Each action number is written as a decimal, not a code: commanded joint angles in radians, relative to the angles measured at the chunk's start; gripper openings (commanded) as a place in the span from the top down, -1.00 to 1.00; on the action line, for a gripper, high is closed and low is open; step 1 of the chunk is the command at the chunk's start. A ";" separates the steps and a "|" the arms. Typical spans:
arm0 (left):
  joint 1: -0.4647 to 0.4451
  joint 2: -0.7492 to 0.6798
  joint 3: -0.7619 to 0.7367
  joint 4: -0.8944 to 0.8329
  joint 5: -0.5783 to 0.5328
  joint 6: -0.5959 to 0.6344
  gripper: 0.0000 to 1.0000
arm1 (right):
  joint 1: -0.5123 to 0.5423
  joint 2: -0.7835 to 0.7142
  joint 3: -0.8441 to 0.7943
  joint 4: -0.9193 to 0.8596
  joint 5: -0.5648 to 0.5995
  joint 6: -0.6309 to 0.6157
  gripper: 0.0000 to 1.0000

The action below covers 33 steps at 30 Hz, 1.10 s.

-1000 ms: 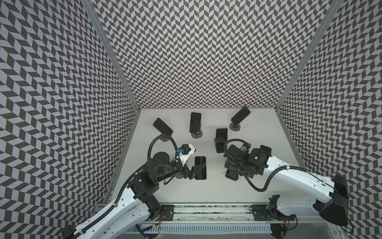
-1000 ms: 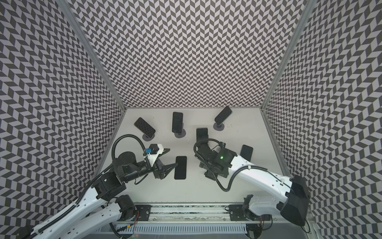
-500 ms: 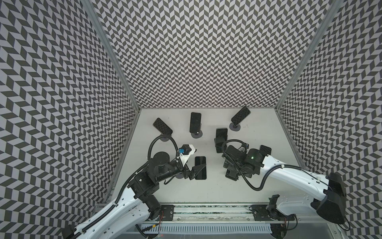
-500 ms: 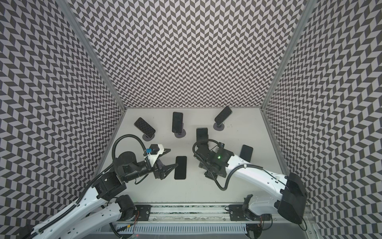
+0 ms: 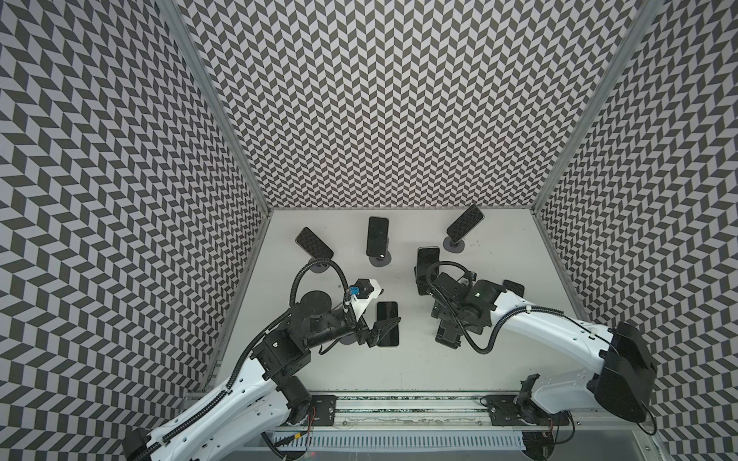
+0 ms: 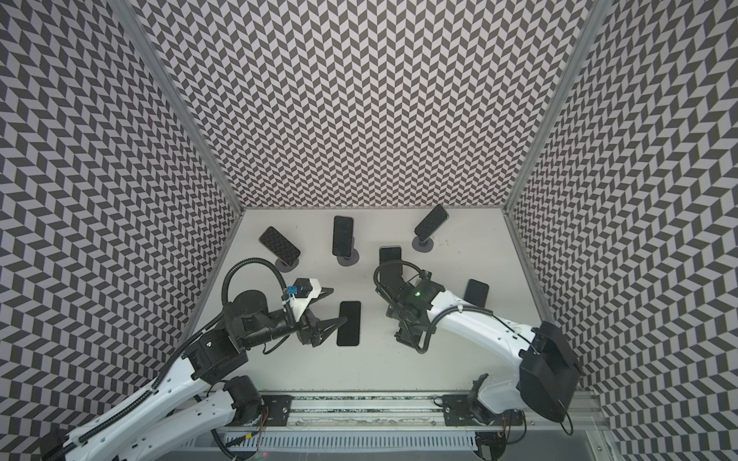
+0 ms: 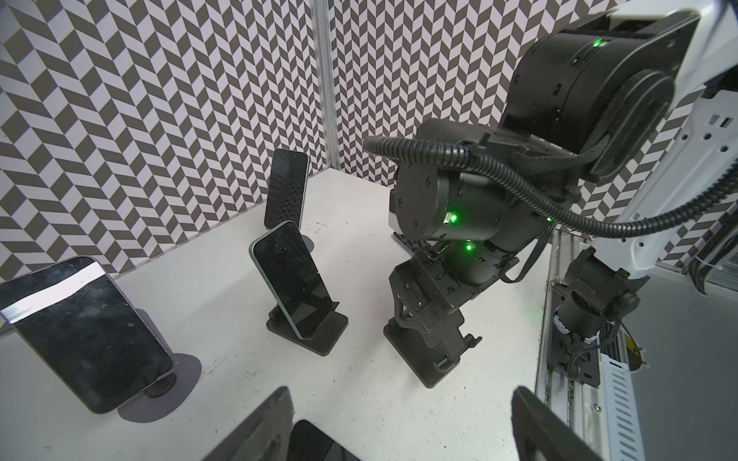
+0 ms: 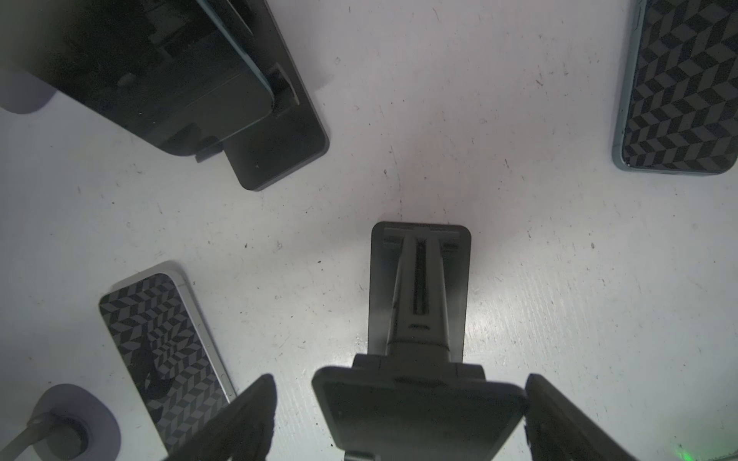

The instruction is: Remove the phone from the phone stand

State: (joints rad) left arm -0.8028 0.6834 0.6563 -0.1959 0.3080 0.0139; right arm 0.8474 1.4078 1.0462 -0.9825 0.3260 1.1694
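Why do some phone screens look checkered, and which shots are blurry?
Right wrist view: a flat phone mirrors the patterned walls; the loaded stand is dark and soft. Left wrist view: a white glare band crosses one standing phone; the gripper fingers at the edge are blurred. Both top views: sharp, evenly lit.

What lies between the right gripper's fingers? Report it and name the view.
The top plate of an empty black phone stand, seen in the right wrist view. The right gripper straddles it, open.
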 commanded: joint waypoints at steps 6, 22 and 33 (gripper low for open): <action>-0.004 0.023 0.037 0.006 -0.010 0.047 -0.72 | -0.026 0.016 -0.008 0.054 0.018 -0.046 -0.79; 0.005 0.068 0.056 0.026 -0.057 0.064 -0.72 | -0.068 0.015 -0.011 0.059 -0.037 -0.120 -0.46; 0.008 0.142 0.081 0.077 -0.061 0.068 -0.72 | -0.130 -0.024 -0.019 0.069 -0.055 -0.185 -0.32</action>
State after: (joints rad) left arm -0.8017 0.8139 0.6971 -0.1638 0.2539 0.0700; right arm 0.7368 1.4044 1.0348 -0.9329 0.2531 1.0073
